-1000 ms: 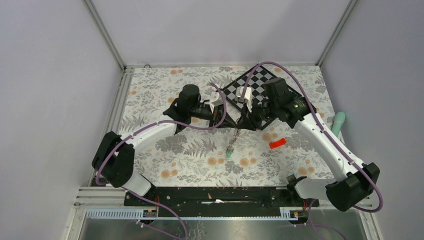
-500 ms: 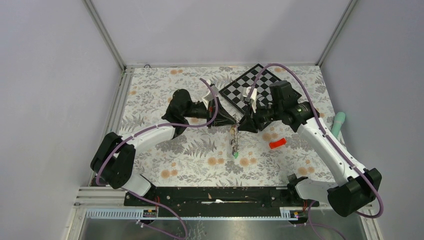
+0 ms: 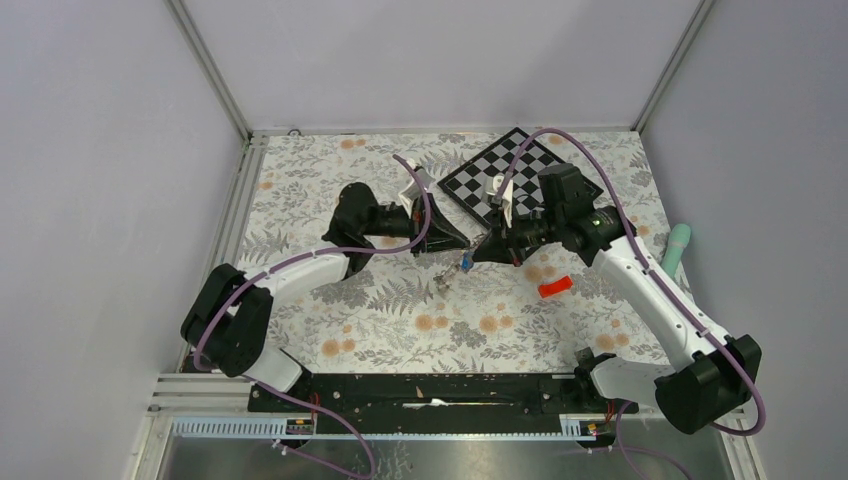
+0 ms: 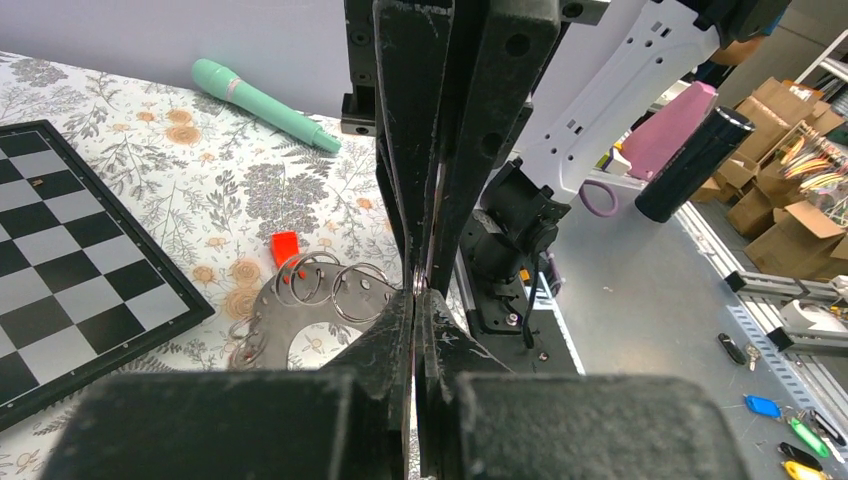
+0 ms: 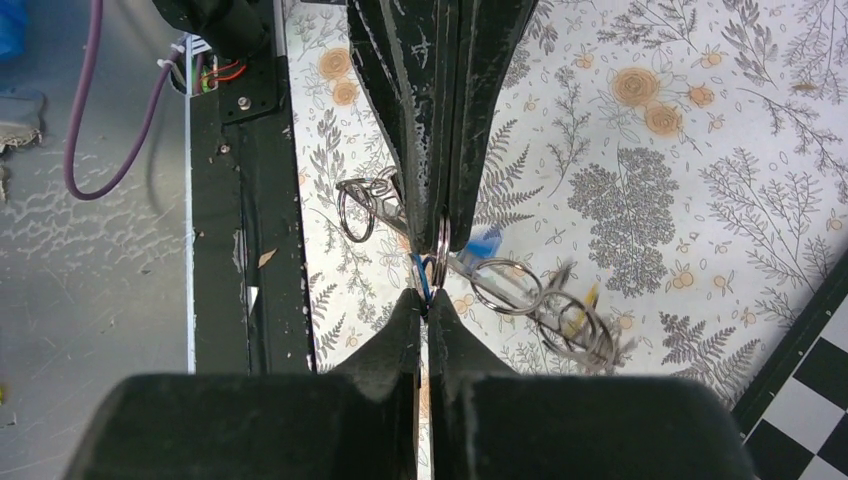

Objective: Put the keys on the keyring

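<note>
The left gripper [image 4: 415,300] is pinched fully shut on a small wire loop [image 5: 440,245]. The loop shows mid-frame in the right wrist view, between the fingers coming down from the top edge. The right gripper [image 5: 425,300] is also closed tight, tip to tip with the left. A thin blue strand [image 5: 418,275] runs into its tips, but I cannot tell whether it really holds anything.

The keys [image 5: 485,243] should be light, hard and smooth. I would expect them to swing and twist freely on their loops and to slip from a shallow pinch. The plastic tags look like the easiest part to grasp, since they are broader and less slick than the wire. The keyring [image 4: 262,318] looks thin and rigid. It is best taken across its flat faces at the outer rim, which leaves the hole free.

The keyring is a dark grey, washer-like plate with a wide hole and several bright wire loops threaded at its edge. It sits left of centre, low in the left wrist view, and I cannot tell whether it rests on the table. In the right wrist view a blue tag lies just right of centre and a blurred yellow one lies further right. From above, the bunch sits at the centre of the frame, just below where the grippers meet.
</note>
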Controlling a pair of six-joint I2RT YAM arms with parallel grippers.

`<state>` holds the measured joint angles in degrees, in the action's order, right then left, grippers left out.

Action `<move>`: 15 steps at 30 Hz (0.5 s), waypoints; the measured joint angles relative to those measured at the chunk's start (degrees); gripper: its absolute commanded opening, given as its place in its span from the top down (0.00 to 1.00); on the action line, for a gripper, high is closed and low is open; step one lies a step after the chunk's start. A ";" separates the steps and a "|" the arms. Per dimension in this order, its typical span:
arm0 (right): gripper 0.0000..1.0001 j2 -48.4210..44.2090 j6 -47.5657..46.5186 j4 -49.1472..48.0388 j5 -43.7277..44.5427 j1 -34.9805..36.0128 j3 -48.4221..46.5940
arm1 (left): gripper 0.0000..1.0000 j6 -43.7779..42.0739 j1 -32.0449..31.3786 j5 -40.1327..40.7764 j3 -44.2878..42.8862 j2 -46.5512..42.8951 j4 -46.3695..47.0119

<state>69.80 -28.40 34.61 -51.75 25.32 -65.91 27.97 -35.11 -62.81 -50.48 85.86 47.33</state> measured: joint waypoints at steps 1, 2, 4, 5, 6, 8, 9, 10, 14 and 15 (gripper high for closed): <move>1.00 0.00 0.26 -0.35 -0.37 0.00 0.17 | 1.00 0.85 0.02 0.04 0.22 0.00 0.83; 1.00 0.00 0.50 -0.81 -0.72 0.00 0.35 | 1.00 1.73 0.07 0.04 0.39 0.07 1.70; 0.97 0.00 1.11 -1.64 -1.49 0.00 0.72 | 1.00 3.34 0.13 0.04 0.46 0.42 3.48; 0.94 0.00 1.40 -2.23 -1.84 0.00 0.98 | 1.00 3.93 0.13 0.07 0.46 0.55 4.15; 0.89 0.00 1.77 -2.58 -2.03 0.00 1.14 | 1.00 4.63 0.13 0.07 0.48 0.70 4.85; 0.81 0.00 2.36 -3.02 -2.40 0.00 1.29 | 1.00 5.62 0.15 0.07 0.57 0.98 5.99; 0.76 0.00 2.67 -3.21 -2.36 0.00 1.29 | 1.00 5.99 0.15 0.20 0.79 1.01 6.67; 0.72 0.00 2.84 -3.26 -2.34 0.00 1.29 | 1.00 6.32 0.15 0.22 0.92 1.01 7.04; 0.62 0.00 2.71 -3.39 -1.09 0.00 1.27 | 1.00 7.30 -0.02 0.22 1.33 1.01 9.66; 0.60 0.00 2.49 -3.32 -0.57 0.00 1.27 | 1.00 7.45 -0.07 0.17 1.40 1.01 10.10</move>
<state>69.80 -25.91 31.29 -52.31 25.32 -64.64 35.42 -35.18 -62.63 -49.08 86.87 57.43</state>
